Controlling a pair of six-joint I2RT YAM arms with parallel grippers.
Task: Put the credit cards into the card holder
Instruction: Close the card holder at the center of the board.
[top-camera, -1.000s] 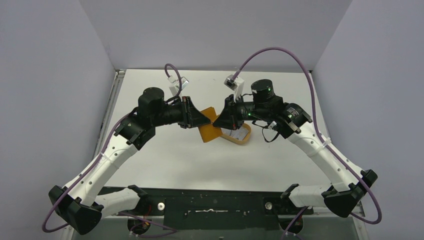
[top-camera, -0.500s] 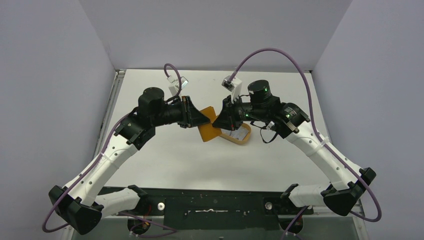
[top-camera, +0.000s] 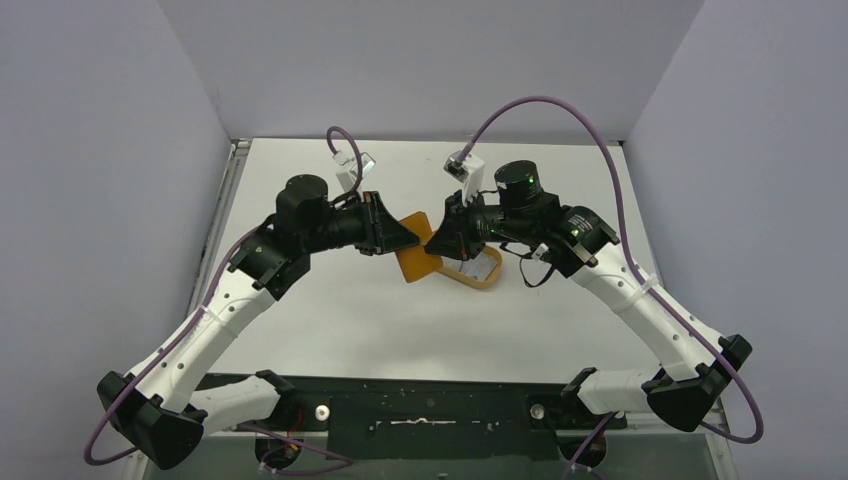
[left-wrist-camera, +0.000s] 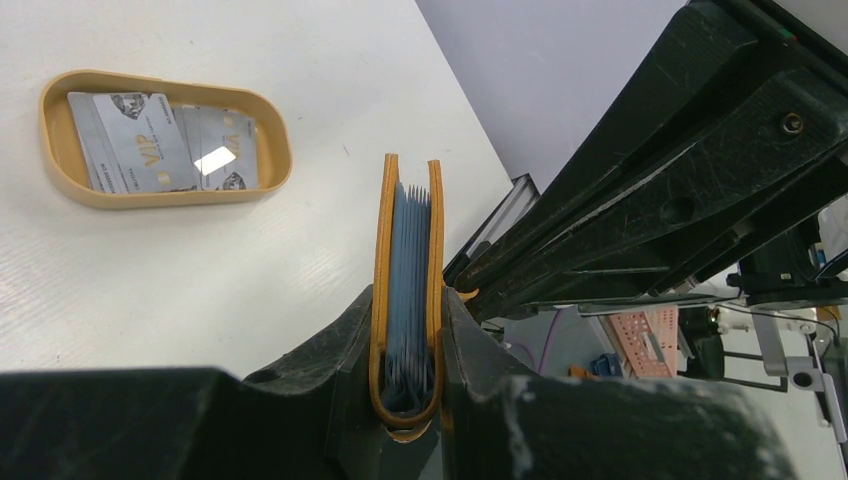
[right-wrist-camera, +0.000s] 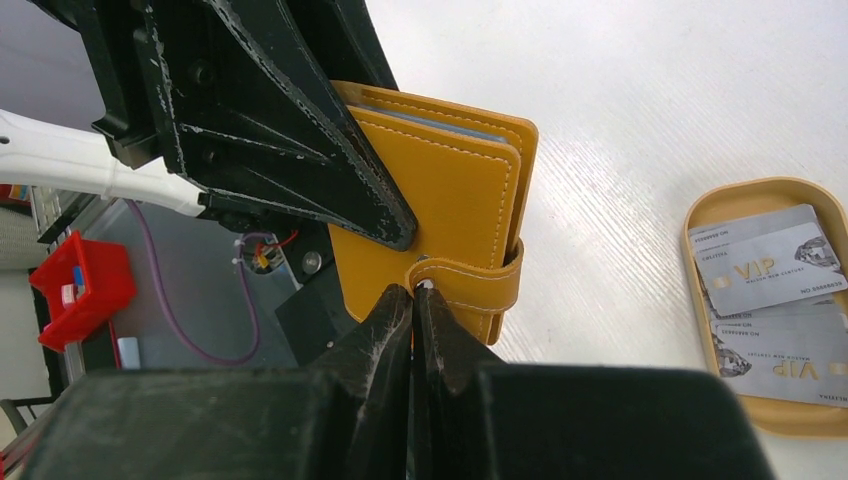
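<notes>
Left fingers (left-wrist-camera: 407, 305) clamp the holder (right-wrist-camera: 440, 190) by its spine end, one finger on each cover, and hold it above the middle of the table (top-camera: 350, 320), clear of the surface. From the left wrist, the two orange covers stand slightly apart at the free edge, and a stack of blue-grey inner pockets shows between them.

Right fingers (right-wrist-camera: 413, 295) are pressed fully together. Their tips sit at the rounded end of the snap tab (right-wrist-camera: 480, 285), which wraps round the holder's free edge onto the cover facing the right wrist camera. Whether the tips pinch the tab's lip or only touch it cannot be told. The two arms meet head-on over the holder, the left one from the left side and the right one from the right.

The cards (right-wrist-camera: 765, 265) lie in a tan oval tray (left-wrist-camera: 46, 130). It rests flat on the table just to the right of the holder, under the right arm's wrist in the top view. The cards are grey, overlap one another and fill most of the tray. "VIP" print and a small picture in one corner show on them. At least two can be counted; whether more lie beneath is hard to tell.
</notes>
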